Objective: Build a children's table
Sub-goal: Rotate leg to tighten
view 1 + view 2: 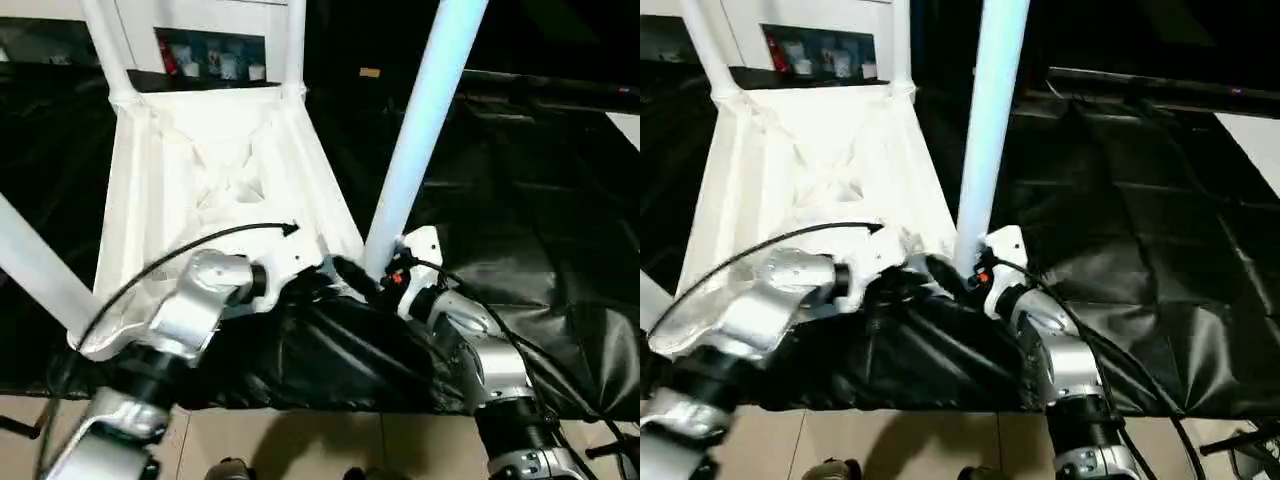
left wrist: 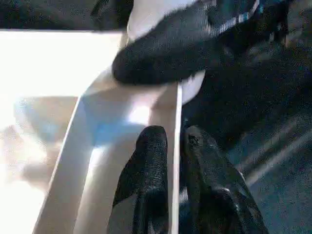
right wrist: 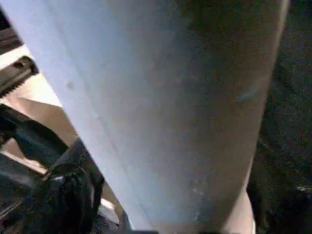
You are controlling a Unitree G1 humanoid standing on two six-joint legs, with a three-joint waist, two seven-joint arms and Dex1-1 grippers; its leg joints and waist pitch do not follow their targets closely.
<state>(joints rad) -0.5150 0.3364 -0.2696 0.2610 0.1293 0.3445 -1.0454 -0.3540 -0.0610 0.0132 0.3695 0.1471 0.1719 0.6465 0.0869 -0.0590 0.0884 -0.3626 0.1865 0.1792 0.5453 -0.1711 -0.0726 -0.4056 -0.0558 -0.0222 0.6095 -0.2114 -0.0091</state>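
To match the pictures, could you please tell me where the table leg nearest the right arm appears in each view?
Left eye view: the leg slants up, right of centre.
Right eye view: it stands upright at centre.
Left wrist view: its white base behind a black finger.
Right wrist view: close, slanting across the picture.
Shared landmark: the tabletop rim.

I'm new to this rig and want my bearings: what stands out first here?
An upturned white table top, ribbed underside showing, lies on black sheeting, with white legs rising from its corners. The nearest leg stands tall at the near right corner, where the right tool meets its base. The left tool straddles the top's thin rim.
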